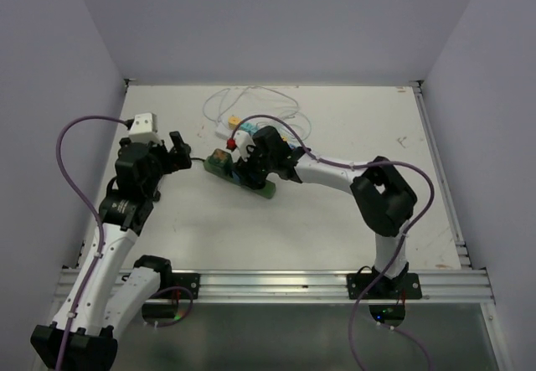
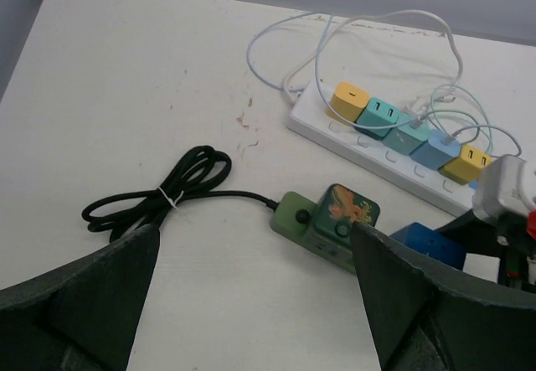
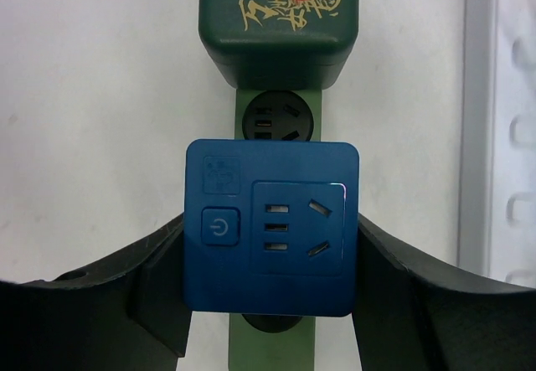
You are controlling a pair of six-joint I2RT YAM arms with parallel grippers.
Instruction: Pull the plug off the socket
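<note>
A green power strip (image 1: pixel 266 188) lies mid-table, and its switch end also shows in the left wrist view (image 2: pixel 295 217). A dark green plug cube (image 2: pixel 347 210) and a blue plug cube (image 3: pixel 272 224) sit in it. My right gripper (image 3: pixel 272 262) is shut on the blue plug, one finger (image 3: pixel 138 291) against each side. In the top view the right gripper (image 1: pixel 251 168) covers that plug. The dark green plug (image 3: pixel 279 19) sits just beyond it, past one bare socket (image 3: pixel 276 118). My left gripper (image 2: pixel 255 245) is open and empty, hovering just left of the strip's end (image 1: pixel 180 152).
A white power strip (image 2: pixel 377 149) with yellow and blue chargers and tangled white cables (image 1: pixel 251 103) lies behind the green strip. The green strip's black cord (image 2: pixel 167 195) is bundled on the table to its left. Metal rails run along the right and near edges.
</note>
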